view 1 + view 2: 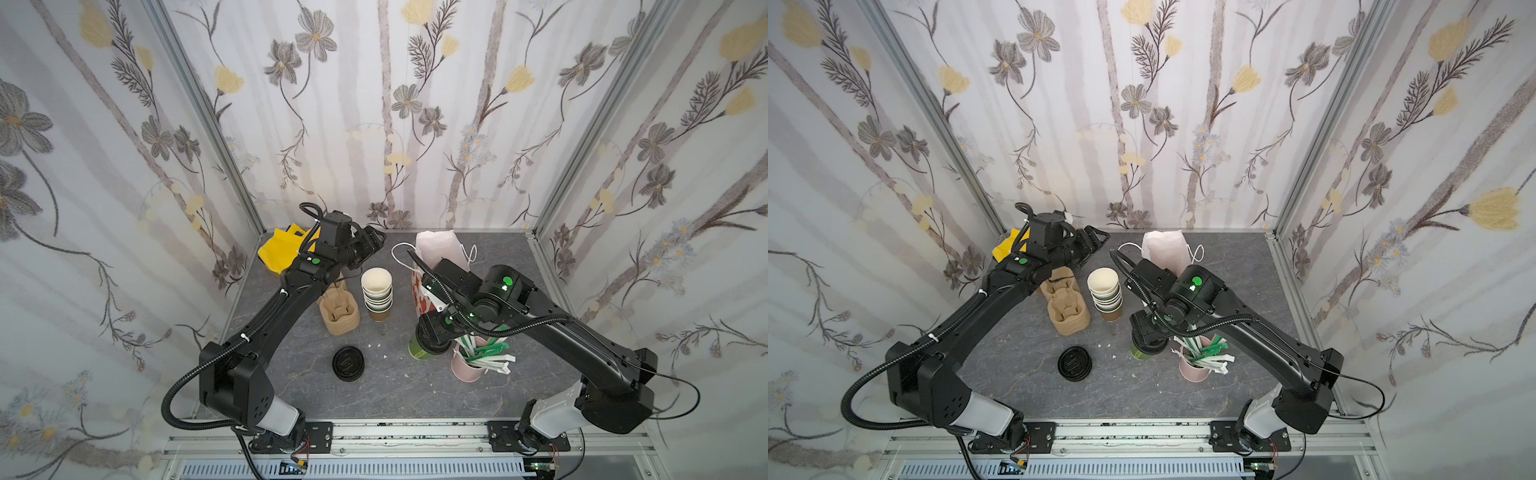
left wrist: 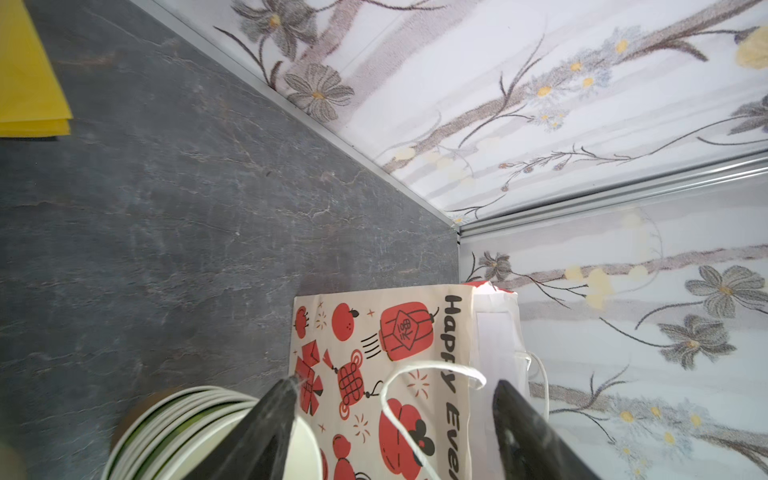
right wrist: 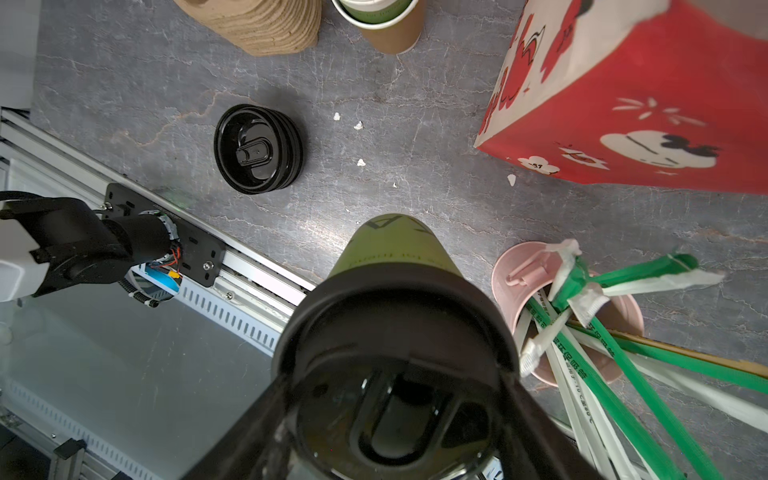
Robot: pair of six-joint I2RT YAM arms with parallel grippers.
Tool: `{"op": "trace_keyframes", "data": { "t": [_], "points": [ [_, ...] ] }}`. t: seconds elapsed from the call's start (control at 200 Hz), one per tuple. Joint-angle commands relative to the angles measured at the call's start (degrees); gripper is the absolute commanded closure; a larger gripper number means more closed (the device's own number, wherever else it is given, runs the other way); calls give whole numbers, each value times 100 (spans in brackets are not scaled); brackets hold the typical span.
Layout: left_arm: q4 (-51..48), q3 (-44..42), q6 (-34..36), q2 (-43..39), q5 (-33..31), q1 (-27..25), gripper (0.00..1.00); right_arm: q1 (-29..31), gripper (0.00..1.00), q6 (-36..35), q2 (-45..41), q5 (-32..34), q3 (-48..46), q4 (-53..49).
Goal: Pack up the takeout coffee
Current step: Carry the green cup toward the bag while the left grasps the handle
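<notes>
**Packing, early stage.** The small olive-green paper cup with black plastic lid [image 3: 395, 257] is not yet in the red-and-white printed paper bag [image 2: 374, 353], which stands by the far edge of the grey desk [image 1: 415, 395].

**Right gripper** [image 3: 390, 415]: jaws clasped about the cup's lid, wrist pointing down, right of the desk's middle, beside the pink straw holder [image 3: 511, 274].

**Left gripper** [image 2: 395, 415]: jaws apart and empty, facing the bag's white string handle [image 2: 436, 365].
</notes>
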Motion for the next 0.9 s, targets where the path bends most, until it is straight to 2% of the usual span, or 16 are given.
{"op": "trace_keyframes", "data": {
  "t": [0.0,0.31,0.42,0.565,0.709,0.814,0.894],
  "points": [
    [182,303,57,297,216,-131,24,-41,32,28,-197,-133,-22,93],
    [205,765,31,890,204,-557,25,-209,32,325,-1060,11,-531,94],
    [200,711,-165,1006,200,-663,30,-250,32,403,-1301,29,-745,92],
    [203,772,-120,1121,162,-852,40,-363,32,520,-1601,30,-884,93],
    [200,774,-99,1126,189,-905,45,-405,32,578,-1669,25,-836,94],
    [202,739,-14,1008,35,-899,45,-404,32,565,-1580,23,-675,94],
    [200,679,19,874,-159,-891,37,-404,32,523,-1482,29,-452,94]
  ]
}}
